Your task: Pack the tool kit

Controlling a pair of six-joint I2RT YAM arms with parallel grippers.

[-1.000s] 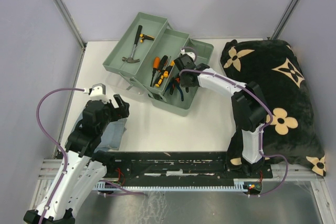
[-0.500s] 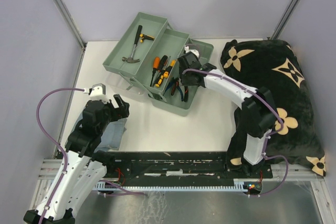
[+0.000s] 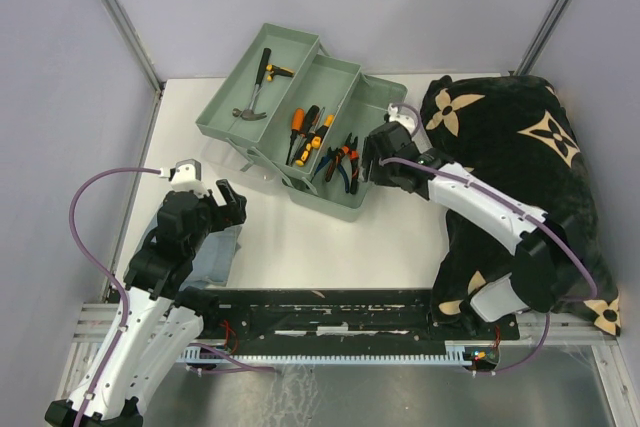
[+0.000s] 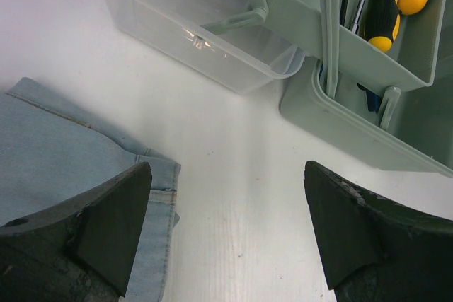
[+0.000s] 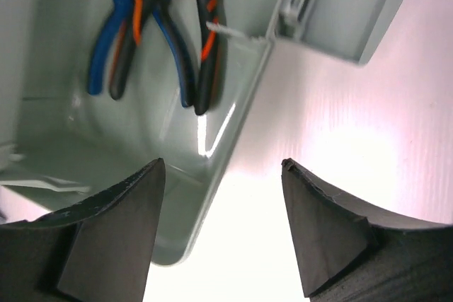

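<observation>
The pale green toolbox (image 3: 330, 203) stands open at the table's far middle, trays folded out. A small hammer (image 3: 250, 102) lies in the far-left tray and orange-black screwdrivers (image 3: 305, 132) in the middle tray. Two pliers (image 3: 345, 162) rest in the base, and the right wrist view shows the pliers (image 5: 202, 33) beside the base's wall (image 5: 233, 125). My right gripper (image 3: 372, 165) (image 5: 223, 224) hangs open and holds nothing, over the box's right edge. My left gripper (image 3: 222, 205) (image 4: 226, 224) is open above bare table, short of the toolbox (image 4: 354, 118) and its translucent lid (image 4: 191, 12).
A folded grey-blue cloth (image 3: 215, 257) (image 4: 56, 153) lies under the left arm near the front edge. A black blanket with beige flowers (image 3: 530, 147) fills the right side of the table, under the right arm. Grey walls enclose the back and sides.
My right gripper has opened and drawn back to the right, out of the toolbox base, leaving the pliers lying there. The left arm has not moved.
</observation>
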